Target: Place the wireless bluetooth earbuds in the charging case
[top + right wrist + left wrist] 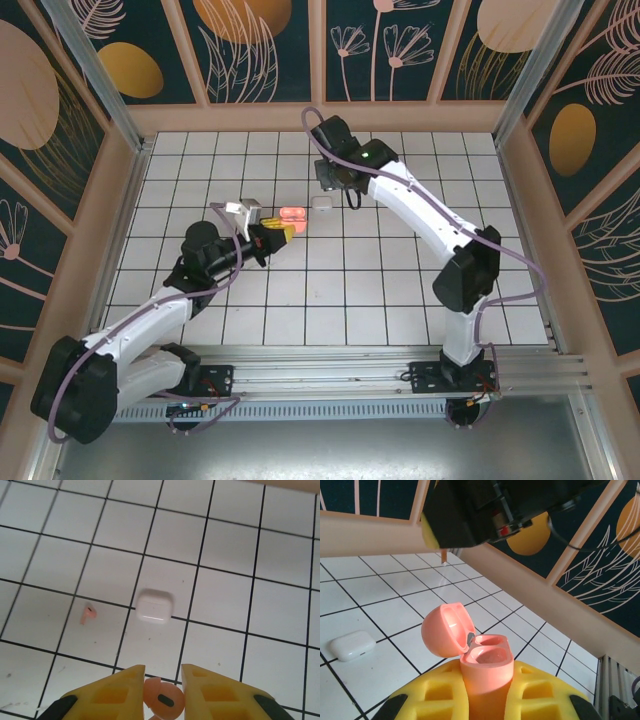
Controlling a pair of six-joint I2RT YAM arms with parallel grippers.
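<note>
From where I stand, the white gridded table (pixel 400 300) has both arms reaching toward its middle. The left gripper (pixel 487 695) is clamped tight on the lower body of the pink charging case (pixel 485 655), holding it upright above the tiles. Its lid is swung back, and both wells are exposed and look empty. A closed white case (pixel 154 606) lies flat on the table nearby. The right gripper (pixel 163 675) hangs above that white case and pinches a pink earbud (pixel 162 698) between its pads. A second pink earbud (pixel 88 615) lies loose on the tiles near the white case. To seat the bud well, I'd say the right arm should move over the open wells, point the stem down, and line it up with one well clear of the lid. It should then lower slowly and release only once the bud sits, while the left holds steady.
</note>
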